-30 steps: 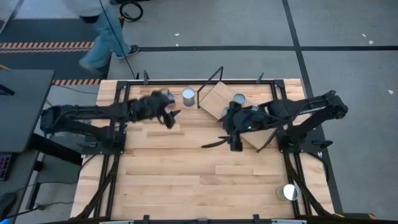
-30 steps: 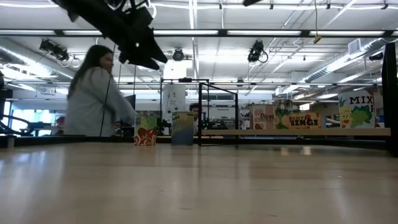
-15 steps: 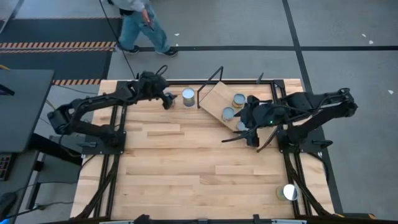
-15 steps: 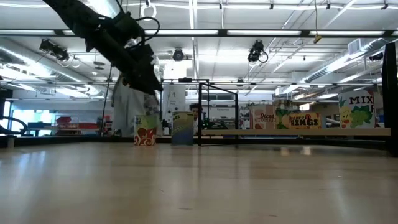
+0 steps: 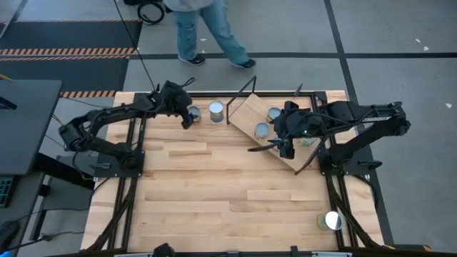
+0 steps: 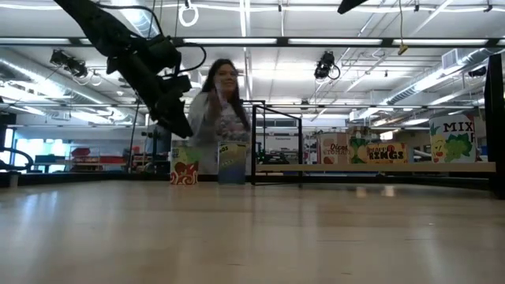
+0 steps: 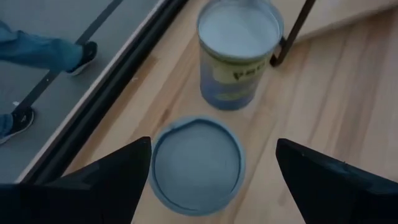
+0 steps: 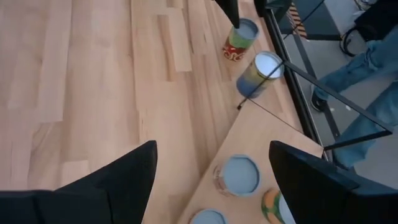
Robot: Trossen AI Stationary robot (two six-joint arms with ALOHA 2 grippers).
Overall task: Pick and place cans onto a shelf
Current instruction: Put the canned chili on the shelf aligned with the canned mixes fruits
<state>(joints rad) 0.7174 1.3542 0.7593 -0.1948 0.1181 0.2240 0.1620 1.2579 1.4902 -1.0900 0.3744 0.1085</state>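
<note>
My left gripper [image 5: 190, 116] is open above a can with a pale-blue top [image 7: 198, 165] near the table's far edge, one finger on each side of it and clear of it. A second can with a silvery top [image 5: 216, 111] stands just right of it on the table. The shelf [image 5: 246, 114], a light wood board on a black wire frame, stands askew at the far right and carries several cans [image 5: 273, 114]. My right gripper [image 5: 270, 148] is open and empty over the shelf's near edge. Another can [image 5: 332, 220] stands at the near right corner.
A person [image 5: 211, 28] walks on the floor beyond the table's far edge and also shows in the low view [image 6: 221, 110]. Black rails run along the table's far edge [image 5: 178, 93]. The planked tabletop [image 5: 214, 193] stretches toward the near edge.
My left gripper has gone toward the table's far edge and down, and now stands over the pale-topped can. My right gripper has gone toward the right and far edges, over the shelf's near edge. The person has walked rightward behind the table.
</note>
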